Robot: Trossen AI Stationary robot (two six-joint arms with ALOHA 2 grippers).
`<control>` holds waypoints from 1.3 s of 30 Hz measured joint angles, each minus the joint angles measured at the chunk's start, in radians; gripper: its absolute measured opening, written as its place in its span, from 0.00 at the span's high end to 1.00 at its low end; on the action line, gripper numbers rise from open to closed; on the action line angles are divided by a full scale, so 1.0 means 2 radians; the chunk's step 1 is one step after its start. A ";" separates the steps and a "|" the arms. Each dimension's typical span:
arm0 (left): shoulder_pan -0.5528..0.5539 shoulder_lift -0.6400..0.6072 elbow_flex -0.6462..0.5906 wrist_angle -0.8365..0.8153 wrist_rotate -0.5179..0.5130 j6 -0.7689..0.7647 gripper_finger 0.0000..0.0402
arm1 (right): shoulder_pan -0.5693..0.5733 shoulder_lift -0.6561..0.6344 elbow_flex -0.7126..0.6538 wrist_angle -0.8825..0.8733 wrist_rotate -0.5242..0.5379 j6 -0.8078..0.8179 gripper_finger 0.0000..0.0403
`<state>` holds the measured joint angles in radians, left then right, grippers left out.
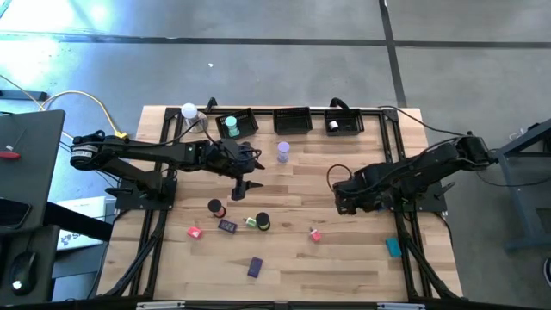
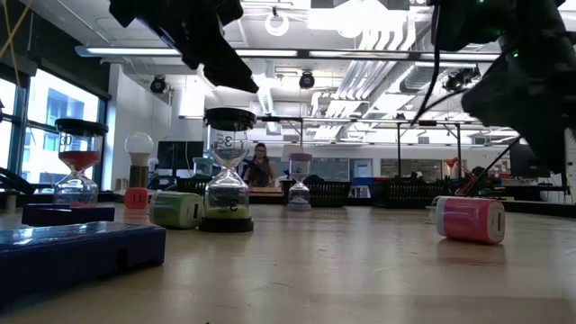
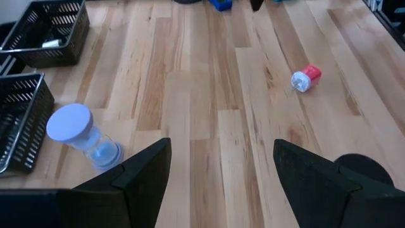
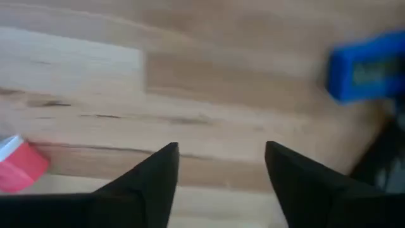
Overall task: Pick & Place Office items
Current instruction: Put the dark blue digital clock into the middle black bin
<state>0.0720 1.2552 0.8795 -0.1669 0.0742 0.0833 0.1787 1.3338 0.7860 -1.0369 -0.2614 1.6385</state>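
Three trays stand in a row along the table's far edge; the left tray holds an hourglass. A bulb stands at the far left corner. Another hourglass stands just before the trays. Small items lie scattered across the middle; one block lies near the right edge.

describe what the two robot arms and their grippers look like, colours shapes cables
Both arms are black, built of jointed segments on dark bases bolted to the wooden table. The left gripper and right gripper each end in two flat, tapering matte-black fingers, wedge-shaped in the wrist views. A yellow cable runs toward the left arm's base, and dark cables trail off near the right arm.
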 joint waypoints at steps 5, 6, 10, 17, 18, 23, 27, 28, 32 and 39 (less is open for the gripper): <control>0.009 0.000 0.000 -0.025 0.000 0.000 0.33 | 0.000 0.000 0.000 -0.031 -0.054 0.020 0.32; 0.012 0.000 0.000 -0.033 0.000 0.000 0.33 | 0.000 0.000 0.000 -0.034 -0.057 0.024 0.31; 0.026 0.000 0.000 -0.049 0.000 0.000 0.33 | 0.000 0.000 0.000 -0.041 -0.034 0.092 0.29; 0.043 0.002 -0.007 -0.063 0.000 0.010 0.33 | -0.002 -0.001 0.000 -0.052 -0.066 0.120 0.31; 0.043 0.002 -0.010 -0.064 0.000 0.012 0.33 | -0.002 -0.003 0.000 -0.063 -0.068 0.124 0.31; 0.046 0.002 -0.020 -0.063 0.000 0.019 0.33 | -0.002 -0.013 -0.003 -0.111 -0.084 0.142 0.32; 0.046 0.002 -0.023 -0.063 0.000 0.019 0.33 | -0.002 -0.033 -0.027 -0.064 -0.085 0.189 0.32; 0.046 0.002 -0.023 -0.063 0.000 0.020 0.33 | -0.002 -0.037 -0.035 -0.041 -0.079 0.197 0.32; 0.046 0.002 -0.023 -0.063 0.000 0.022 0.33 | -0.001 -0.056 -0.078 0.048 -0.045 0.245 0.32; 0.046 0.002 -0.023 -0.065 0.000 0.026 0.33 | -0.001 -0.067 -0.118 0.101 0.013 0.310 0.32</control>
<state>0.1635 1.2602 0.8337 -0.2964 0.0744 0.1352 0.1768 1.1995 0.5509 -0.8346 -0.2352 2.2585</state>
